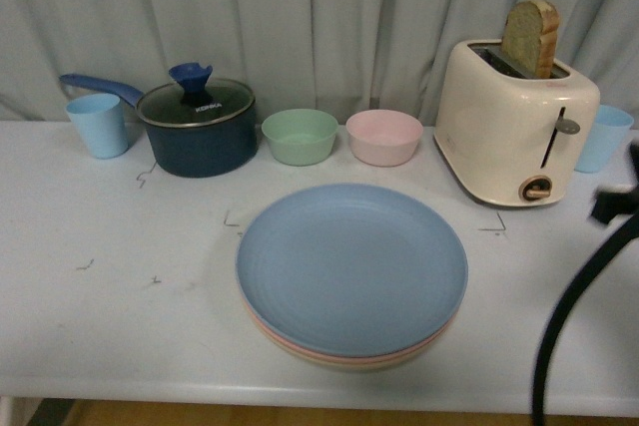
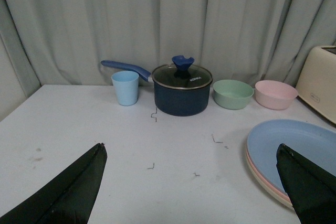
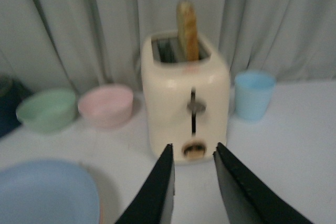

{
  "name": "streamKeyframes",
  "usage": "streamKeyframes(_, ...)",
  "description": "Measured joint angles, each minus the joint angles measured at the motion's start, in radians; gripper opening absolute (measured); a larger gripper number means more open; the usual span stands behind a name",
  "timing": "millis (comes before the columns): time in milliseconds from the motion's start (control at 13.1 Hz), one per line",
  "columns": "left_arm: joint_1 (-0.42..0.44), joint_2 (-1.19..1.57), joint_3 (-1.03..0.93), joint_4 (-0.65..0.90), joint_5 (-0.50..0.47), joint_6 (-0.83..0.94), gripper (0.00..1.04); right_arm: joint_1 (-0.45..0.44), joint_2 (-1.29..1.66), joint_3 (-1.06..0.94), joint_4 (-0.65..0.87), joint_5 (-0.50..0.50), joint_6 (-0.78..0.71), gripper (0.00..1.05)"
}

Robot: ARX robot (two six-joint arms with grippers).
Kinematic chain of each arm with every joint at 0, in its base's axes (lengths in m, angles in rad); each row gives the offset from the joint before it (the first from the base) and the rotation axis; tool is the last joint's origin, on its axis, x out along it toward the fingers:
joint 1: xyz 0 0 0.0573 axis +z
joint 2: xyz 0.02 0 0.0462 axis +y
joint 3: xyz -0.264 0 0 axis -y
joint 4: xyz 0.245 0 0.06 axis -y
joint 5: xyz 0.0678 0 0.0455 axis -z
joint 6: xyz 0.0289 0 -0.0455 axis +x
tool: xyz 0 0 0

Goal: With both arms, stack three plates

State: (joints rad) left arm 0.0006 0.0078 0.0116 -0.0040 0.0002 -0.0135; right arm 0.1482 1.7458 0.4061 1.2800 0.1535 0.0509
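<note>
Plates are sitting stacked at the front middle of the white table (image 1: 90,336): the light blue round matte plate (image 1: 351,266) is lying on top, with the pink plate's rim (image 1: 300,349) and the beige plate's rim (image 1: 344,364) peeking out beneath. Only the front view is showing the full stack. Behind, the cream toaster (image 1: 514,122) is holding a bread slice (image 1: 531,39), beside the pink bowl. The left gripper (image 2: 191,182) is hanging wide open and empty; the right gripper (image 3: 193,156) is showing a narrow gap, holding nothing.
</note>
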Motion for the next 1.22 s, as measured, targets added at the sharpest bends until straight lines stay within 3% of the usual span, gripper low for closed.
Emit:
streamKeyframes(152, 0.0, 0.0, 0.0, 0.0, 0.0, 0.0, 0.98, -0.032, -0.172, -0.125, 0.008, -0.032, -0.036, 0.02)
streamKeyframes(381, 0.0, 0.0, 0.0, 0.0, 0.0, 0.0, 0.98, -0.068, -0.351, -0.235, -0.057, -0.063, -0.044, 0.02)
streamKeyframes(533, 0.0, 0.0, 0.0, 0.0, 0.0, 0.0, 0.98, -0.081, -0.527, -0.273, -0.22, -0.094, -0.044, 0.02)
streamKeyframes(686, 0.0, 0.0, 0.0, 0.0, -0.001, 0.0, 0.98, -0.155, -0.659, -0.315, -0.293, -0.142, -0.044, 0.02)
streamKeyframes(762, 0.0, 0.0, 0.0, 0.0, 0.0, 0.0, 0.98, -0.154, -0.785, -0.355, -0.392, -0.15, -0.045, 0.02)
streamKeyframes(1219, 0.0, 0.0, 0.0, 0.0, 0.0, 0.0, 0.98, -0.154, -1.114, -0.394, -0.665, -0.15, -0.045, 0.02)
